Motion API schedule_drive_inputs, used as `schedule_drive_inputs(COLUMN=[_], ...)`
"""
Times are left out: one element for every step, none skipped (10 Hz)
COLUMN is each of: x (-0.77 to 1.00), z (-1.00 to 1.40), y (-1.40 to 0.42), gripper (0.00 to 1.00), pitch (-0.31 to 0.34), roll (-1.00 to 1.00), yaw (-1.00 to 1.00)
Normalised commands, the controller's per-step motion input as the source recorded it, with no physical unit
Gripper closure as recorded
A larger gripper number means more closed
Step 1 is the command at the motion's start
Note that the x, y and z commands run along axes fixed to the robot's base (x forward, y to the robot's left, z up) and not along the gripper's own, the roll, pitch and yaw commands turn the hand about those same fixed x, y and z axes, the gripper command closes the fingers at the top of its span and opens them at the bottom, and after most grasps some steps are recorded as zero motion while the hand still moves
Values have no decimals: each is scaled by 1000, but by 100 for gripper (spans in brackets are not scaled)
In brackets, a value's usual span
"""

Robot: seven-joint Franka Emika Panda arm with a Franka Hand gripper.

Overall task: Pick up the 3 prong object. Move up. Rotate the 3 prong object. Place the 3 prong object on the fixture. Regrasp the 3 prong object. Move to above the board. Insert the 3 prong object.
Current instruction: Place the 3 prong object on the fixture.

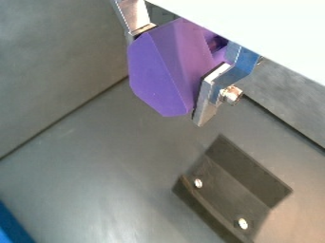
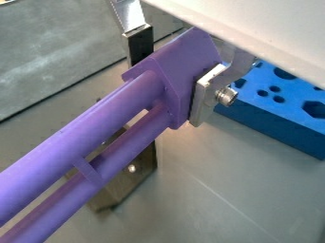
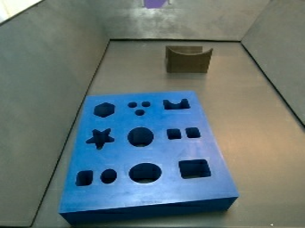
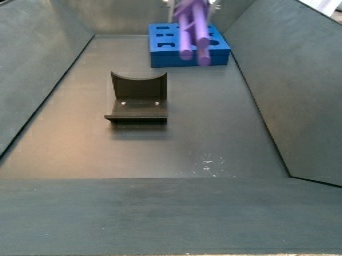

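My gripper (image 1: 176, 62) is shut on the 3 prong object (image 1: 168, 71), a light-purple piece whose flat base sits between the silver fingers (image 1: 212, 93). In a wrist view the gripper (image 2: 174, 71) holds the base (image 2: 159, 81) and the long prongs (image 2: 76, 171) reach away from it. The piece is held high in the air. In a side view it hangs prongs down (image 4: 197, 32) in front of the blue board (image 4: 167, 45). The dark fixture (image 1: 235, 195) stands on the floor below the gripper; it also shows in both side views (image 3: 187, 58) (image 4: 138, 98). The board (image 3: 149, 147) lies flat with its cut-outs empty.
Grey walls enclose the floor on all sides (image 3: 71, 53) (image 4: 274, 90). The board (image 2: 286, 104) lies to one side of the fixture (image 2: 127, 180). In a side view only a purple tip (image 3: 152, 4) shows at the frame edge.
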Motion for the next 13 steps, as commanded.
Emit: schedule_drive_inputs(x=[1000,1000,886,770,624,518,802,711,606,527,422,344,294], z=[-31,-26,-21,-18,-9,-6,-40,-33,-24,-15,-12,-15,-14], y=[-147,-116,-80,-47,-24,-15,-114,-104,-15,9,25,29,33], gripper=[100,100,100,100,100,100,100,100,100,100,100,100,100], pitch=[16,26,39,53,70,84,168,171,174,177,181,185,186], roll=[-82,-83,-84,-85,-87,-88,-1000,-1000,-1000,-1000,-1000,-1000,-1000], yaw=[21,20,20,18,17,18,26,23,1,-7,-19,-29,-36])
